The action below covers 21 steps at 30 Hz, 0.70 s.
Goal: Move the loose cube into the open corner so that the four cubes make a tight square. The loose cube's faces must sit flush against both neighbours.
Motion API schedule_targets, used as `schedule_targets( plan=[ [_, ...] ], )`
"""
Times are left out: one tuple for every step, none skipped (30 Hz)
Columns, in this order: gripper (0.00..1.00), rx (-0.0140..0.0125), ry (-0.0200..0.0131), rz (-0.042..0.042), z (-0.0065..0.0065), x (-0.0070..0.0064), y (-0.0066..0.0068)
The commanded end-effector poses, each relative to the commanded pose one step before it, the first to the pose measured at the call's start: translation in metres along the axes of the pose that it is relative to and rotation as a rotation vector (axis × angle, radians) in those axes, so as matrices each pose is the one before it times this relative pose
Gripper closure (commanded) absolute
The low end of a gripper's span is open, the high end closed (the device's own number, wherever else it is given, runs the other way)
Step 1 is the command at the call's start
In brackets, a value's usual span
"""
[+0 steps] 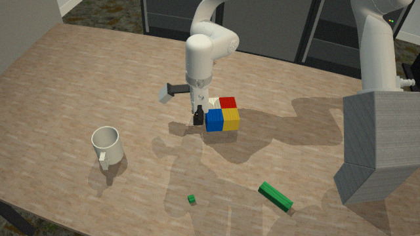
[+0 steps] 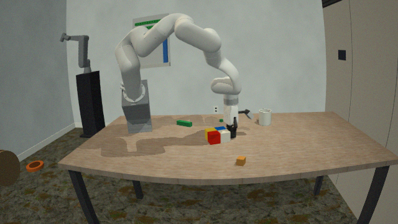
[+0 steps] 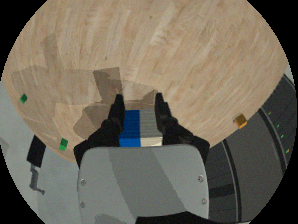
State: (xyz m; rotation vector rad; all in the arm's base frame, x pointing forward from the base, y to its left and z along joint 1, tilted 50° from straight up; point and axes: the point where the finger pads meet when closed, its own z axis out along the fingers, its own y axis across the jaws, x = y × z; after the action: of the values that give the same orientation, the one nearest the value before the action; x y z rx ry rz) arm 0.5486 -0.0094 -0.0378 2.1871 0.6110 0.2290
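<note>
Four cubes sit together as a tight square on the table: blue (image 1: 214,119) (image 2: 221,127) (image 3: 133,125), yellow (image 1: 230,118) (image 2: 209,129), red (image 1: 228,102) (image 2: 214,137) and white (image 1: 214,102) (image 2: 225,135) (image 3: 154,141). My gripper (image 1: 197,119) (image 2: 232,130) (image 3: 139,101) is low at the table, right beside the outer side of the blue and white cubes. Its fingers stand about half apart and hold nothing. In the wrist view the blue cube shows through the gap between the fingers. I cannot tell whether a finger touches the cubes.
A white mug (image 1: 106,144) (image 2: 265,117) stands left of the cubes. A green bar (image 1: 275,196) (image 2: 184,123) and a small green cube (image 1: 191,198) (image 2: 221,120) lie towards one table edge. A small orange cube (image 2: 240,160) (image 3: 240,120) lies apart. The arm's grey base block (image 1: 380,141) (image 2: 137,112) stands on the table.
</note>
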Motion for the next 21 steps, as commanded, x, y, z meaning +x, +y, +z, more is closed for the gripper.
schedule_targets(
  plan=[
    [0.52, 0.00126, 0.00413, -0.00039, -0.00158, 0.00147, -0.00076],
    [0.52, 0.0, 0.0, -0.00002, 0.0, -0.00019, -0.00002],
    [0.52, 0.0, 0.0, -0.00002, 0.0, -0.00023, -0.00003],
    [0.52, 0.0, 0.0, -0.00003, 0.0, -0.00027, -0.00003],
    [0.52, 0.0, 0.0, -0.00003, 0.0, -0.00031, -0.00004],
    [0.52, 0.00001, 0.0, -0.00003, 0.0, -0.00034, -0.00004],
    [0.52, 0.00001, 0.0, -0.00004, 0.0, -0.00037, -0.00004],
    [0.52, 0.0, 0.0, 0.0, 0.0, 0.0, 0.0],
    [0.52, 0.0, 0.0, 0.0, 0.0, 0.0, 0.0],
    [0.52, 0.00001, 0.0, -0.00004, 0.0, -0.00039, -0.00005],
    [0.52, 0.00001, -0.00001, -0.00004, 0.0, -0.0004, -0.00005],
    [0.52, 0.00001, -0.00001, -0.00004, 0.0, -0.00041, -0.00005],
    [0.52, -0.00001, 0.0, 0.0, 0.0, -0.00041, -0.00005],
    [0.52, 0.0, 0.0, 0.0, 0.0, -0.00041, -0.00005],
    [0.52, 0.0, 0.0, 0.0, 0.0, -0.00039, -0.00004],
    [0.52, 0.0, 0.0, 0.0, 0.0, -0.00037, -0.00004],
    [0.52, 0.0, 0.0, 0.0, 0.0, -0.00034, -0.00004],
    [0.52, 0.0, 0.0, 0.0, 0.0, -0.00031, -0.00004],
    [0.52, 0.0, 0.0, 0.0, 0.0, -0.00027, -0.00003],
    [0.52, 0.0, 0.0, 0.0, 0.0, -0.00023, -0.00003],
    [0.52, 0.0, 0.0, 0.0, 0.0, -0.00019, -0.00002]
  ],
)
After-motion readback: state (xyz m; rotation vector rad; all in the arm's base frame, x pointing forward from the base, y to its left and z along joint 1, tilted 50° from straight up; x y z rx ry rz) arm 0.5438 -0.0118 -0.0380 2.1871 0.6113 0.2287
